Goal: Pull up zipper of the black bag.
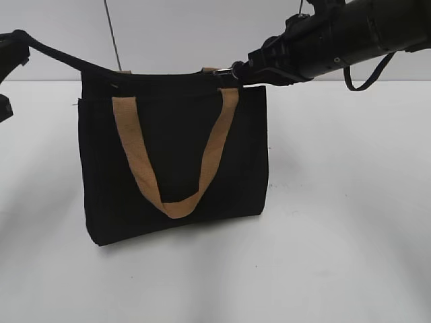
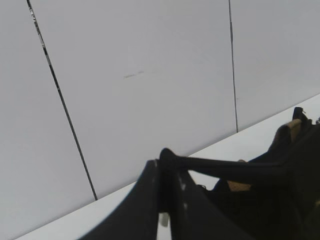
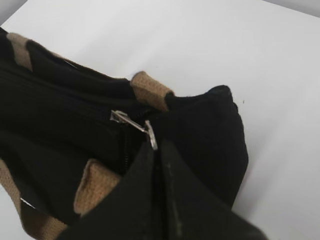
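The black bag (image 1: 172,155) stands upright on the white table, a tan handle (image 1: 172,158) hanging down its front. My left gripper (image 2: 162,165) is shut on a black strip of fabric drawn taut from the bag's top left corner (image 1: 54,54). My right gripper (image 3: 156,150) is shut on the silver zipper pull tab (image 3: 150,134) at the right end of the bag's top edge; the tab also shows in the exterior view (image 1: 225,71). The black zip line (image 3: 55,102) runs left from the slider. The bag also shows in the left wrist view (image 2: 280,195).
The white table (image 1: 337,222) spreads around the bag. A white wall with dark seams (image 1: 113,37) stands behind. My right arm (image 1: 337,37) reaches in from the upper right above the bag.
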You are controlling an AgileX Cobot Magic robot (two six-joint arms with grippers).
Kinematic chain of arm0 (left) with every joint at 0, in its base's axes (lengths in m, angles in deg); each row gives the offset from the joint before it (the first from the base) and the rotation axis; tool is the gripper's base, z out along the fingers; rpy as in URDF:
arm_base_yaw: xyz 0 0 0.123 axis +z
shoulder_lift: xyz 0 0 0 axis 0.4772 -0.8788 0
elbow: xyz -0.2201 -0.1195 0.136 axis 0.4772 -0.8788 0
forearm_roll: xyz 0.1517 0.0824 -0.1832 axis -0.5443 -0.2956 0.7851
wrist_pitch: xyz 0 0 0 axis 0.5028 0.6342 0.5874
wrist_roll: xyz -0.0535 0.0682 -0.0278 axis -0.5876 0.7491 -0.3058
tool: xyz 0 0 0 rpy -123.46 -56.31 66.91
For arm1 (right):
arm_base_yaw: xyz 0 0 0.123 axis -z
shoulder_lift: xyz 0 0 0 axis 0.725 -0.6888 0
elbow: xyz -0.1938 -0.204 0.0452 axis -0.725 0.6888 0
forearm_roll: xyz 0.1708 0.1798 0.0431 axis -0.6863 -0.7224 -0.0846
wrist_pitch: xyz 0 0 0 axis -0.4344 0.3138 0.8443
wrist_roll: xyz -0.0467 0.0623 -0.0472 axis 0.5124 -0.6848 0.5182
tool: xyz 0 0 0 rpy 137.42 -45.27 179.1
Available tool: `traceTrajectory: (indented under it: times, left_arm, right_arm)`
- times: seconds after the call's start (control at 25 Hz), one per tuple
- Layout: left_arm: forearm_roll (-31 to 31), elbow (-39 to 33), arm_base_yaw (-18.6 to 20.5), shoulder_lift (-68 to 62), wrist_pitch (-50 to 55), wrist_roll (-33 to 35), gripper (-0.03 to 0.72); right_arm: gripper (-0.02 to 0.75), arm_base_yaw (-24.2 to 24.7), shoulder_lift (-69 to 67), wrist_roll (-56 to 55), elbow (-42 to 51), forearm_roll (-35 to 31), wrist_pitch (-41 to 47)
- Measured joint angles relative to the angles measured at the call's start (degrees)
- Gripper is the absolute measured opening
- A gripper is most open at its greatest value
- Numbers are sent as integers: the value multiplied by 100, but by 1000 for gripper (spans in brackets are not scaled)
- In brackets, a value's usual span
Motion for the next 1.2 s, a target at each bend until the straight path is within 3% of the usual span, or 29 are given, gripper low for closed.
traceTrajectory:
  times: [0.24,0.36,0.48,0.72,0.88,1.04,1.2]
  left_arm:
    - [-183,0,0,0,-94,-12,8]
    - [-456,5,25,0,-112,-37,8]
    - [-707,9,25,0,18,-39,8]
    - [-762,9,25,-5,207,-44,10]
    - [-733,9,25,-5,344,-117,40]
    - [-727,9,25,-5,501,-333,135]
    - [-722,9,25,-5,625,-825,337]
  right_arm:
    - [0,11,0,-30,0,28,116]
    - [36,28,0,4,0,58,226]
    - [141,52,6,83,0,86,333]
    - [465,77,284,96,0,104,457]
    - [536,77,624,96,0,282,475]
    - [545,77,891,96,0,664,480]
    - [548,77,1086,100,0,872,485]
